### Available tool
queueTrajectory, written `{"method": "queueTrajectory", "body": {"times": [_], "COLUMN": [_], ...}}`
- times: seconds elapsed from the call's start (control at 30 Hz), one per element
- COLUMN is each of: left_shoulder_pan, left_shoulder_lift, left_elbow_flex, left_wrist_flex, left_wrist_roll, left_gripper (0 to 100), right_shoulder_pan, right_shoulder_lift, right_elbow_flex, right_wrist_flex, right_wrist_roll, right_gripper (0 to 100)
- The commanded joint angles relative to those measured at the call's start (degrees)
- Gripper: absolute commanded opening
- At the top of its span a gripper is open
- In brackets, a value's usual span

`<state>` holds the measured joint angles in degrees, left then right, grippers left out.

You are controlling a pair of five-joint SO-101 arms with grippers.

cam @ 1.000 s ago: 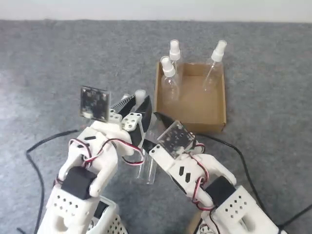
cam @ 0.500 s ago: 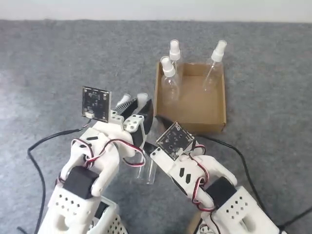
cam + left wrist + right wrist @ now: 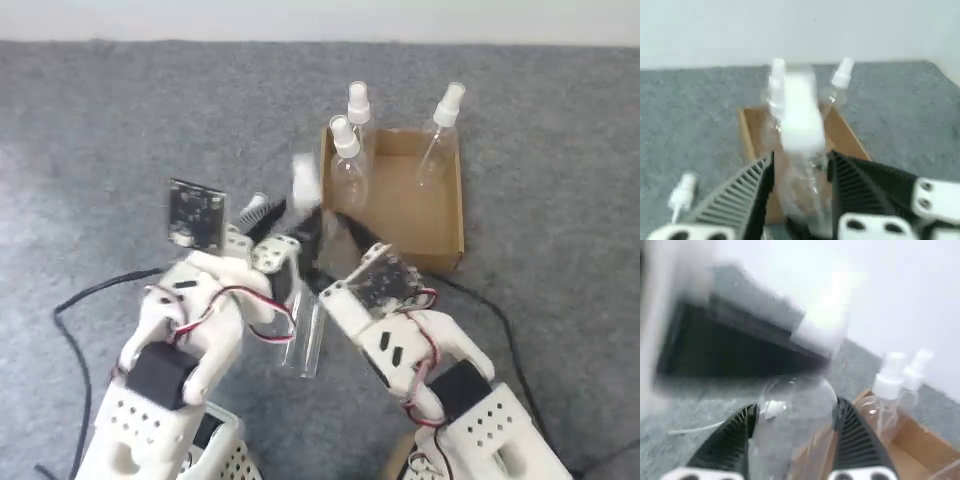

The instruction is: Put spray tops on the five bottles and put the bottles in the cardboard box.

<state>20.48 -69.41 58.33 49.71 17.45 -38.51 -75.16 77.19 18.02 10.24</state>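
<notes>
A clear bottle [image 3: 305, 335] with a white spray top [image 3: 305, 180] stands upright between the two arms, in front of the cardboard box [image 3: 440, 262]. My left gripper [image 3: 283, 235] is opening around it; in the left wrist view the bottle [image 3: 801, 200] fills the gap of the left gripper [image 3: 800, 157]. My right gripper [image 3: 338, 235] grips it from the other side, and in its wrist view the right gripper [image 3: 796, 407] is shut on the bottle [image 3: 799, 437]. Three capped bottles [image 3: 346, 168] stand in the box.
A loose spray top [image 3: 682, 192] lies on the grey carpet on the far side of the left gripper from the box. Black cables [image 3: 70, 300] trail at the left. Open carpet lies left of and beyond the box.
The right gripper has moved up toward the box and is still closed on the bottle. The bottle's spray top has shifted slightly toward the box. The left arm has hardly moved.
</notes>
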Motion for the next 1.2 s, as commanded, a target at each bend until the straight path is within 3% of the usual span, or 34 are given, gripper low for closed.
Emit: {"method": "queueTrajectory", "body": {"times": [0.0, 0.2, 0.53, 0.73, 0.93, 1.17], "left_shoulder_pan": [-1.32, -6.07, -6.86, -14.77, -12.04, -7.91], "left_shoulder_lift": [0.35, 0.35, 0.09, -10.11, -19.78, -20.22], "left_elbow_flex": [-3.03, -4.0, -4.26, -1.36, 9.27, 10.59], "left_wrist_flex": [4.04, 4.22, 4.31, 4.04, -0.09, 0.18], "left_wrist_roll": [-0.53, -0.44, -0.53, -0.7, -7.47, -10.2], "left_gripper": [23, 24, 24, 24, 24, 24], "right_shoulder_pan": [1.01, 1.01, 1.8, 7.34, 7.6, 7.25], "right_shoulder_lift": [-2.07, -2.07, -1.98, -1.89, 0.4, 20.26], "right_elbow_flex": [-0.88, -0.79, -1.14, -2.02, -12.57, -27.78], "right_wrist_flex": [-4.09, -4.09, -4.26, -8.31, -2.07, -1.27], "right_wrist_roll": [-0.79, -0.79, -0.79, -1.14, -1.14, -1.23], "right_gripper": [0.6, 0.6, 0.6, 0.6, 0.6, 0.6]}}
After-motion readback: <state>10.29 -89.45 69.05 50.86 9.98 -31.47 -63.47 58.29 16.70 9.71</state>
